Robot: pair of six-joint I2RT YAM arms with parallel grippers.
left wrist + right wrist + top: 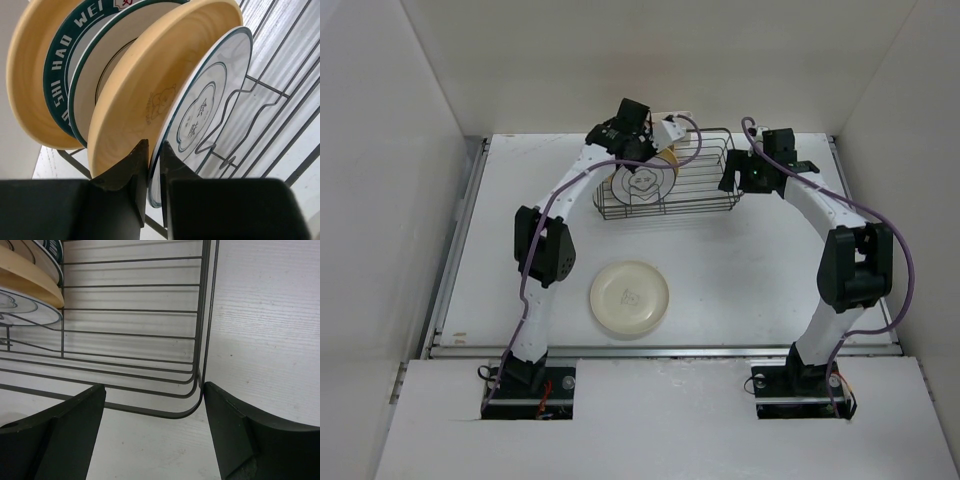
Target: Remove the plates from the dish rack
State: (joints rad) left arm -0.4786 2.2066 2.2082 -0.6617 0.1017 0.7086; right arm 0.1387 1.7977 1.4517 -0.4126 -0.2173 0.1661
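The dark wire dish rack [705, 178] stands at the back of the table with plates upright in its left half. My left gripper [657, 152] reaches down from the rack's back left. In the left wrist view it [154, 167] is shut on the rim of the white plate with a thin dark rim [215, 95]. Just behind that plate stand a yellow-orange plate [150, 85] and a green-rimmed lettered plate [59, 70]. A cream plate [629, 297] lies flat on the table in front of the rack. My right gripper [736, 180] is open at the rack's right end, straddling its corner wire [197, 390].
White walls enclose the table on the left, back and right. The rack's right half [130, 315] holds no plates. A raised metal lip [660, 350] runs along the table's near edge, in front of the arm bases.
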